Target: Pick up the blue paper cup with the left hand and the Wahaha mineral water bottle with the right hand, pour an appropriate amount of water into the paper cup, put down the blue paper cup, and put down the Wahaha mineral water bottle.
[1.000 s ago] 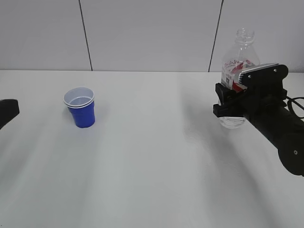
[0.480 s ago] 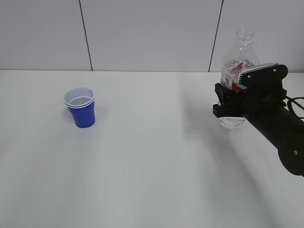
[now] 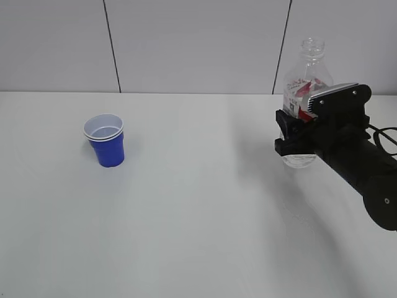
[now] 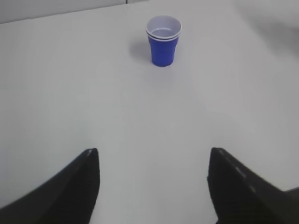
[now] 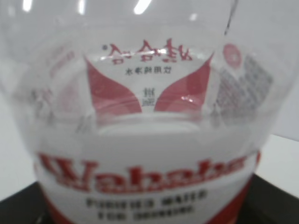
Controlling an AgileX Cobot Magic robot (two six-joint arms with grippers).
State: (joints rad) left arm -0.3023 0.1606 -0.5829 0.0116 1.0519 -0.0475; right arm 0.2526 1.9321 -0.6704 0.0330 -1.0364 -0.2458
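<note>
The blue paper cup [image 3: 105, 141] stands upright on the white table [image 3: 198, 217] at the left, white inside with a double rim. In the left wrist view it stands far ahead [image 4: 163, 40], well clear of my open, empty left gripper [image 4: 152, 158]. The left arm is out of the exterior view. My right gripper [image 3: 293, 133] is shut on the Wahaha mineral water bottle [image 3: 306, 81], gripping its body at the red-and-white label. The bottle is upright and uncapped, its base at or just above the table. It fills the right wrist view [image 5: 149, 116]. Water shows in it.
A grey panelled wall [image 3: 198, 43] runs behind the table's far edge. Black cables [image 3: 386, 135] trail beside the right arm at the right edge.
The right gripper and the bottle have shifted a little to the left. The left arm's black tip, at the left edge a second ago, has left the exterior view.
</note>
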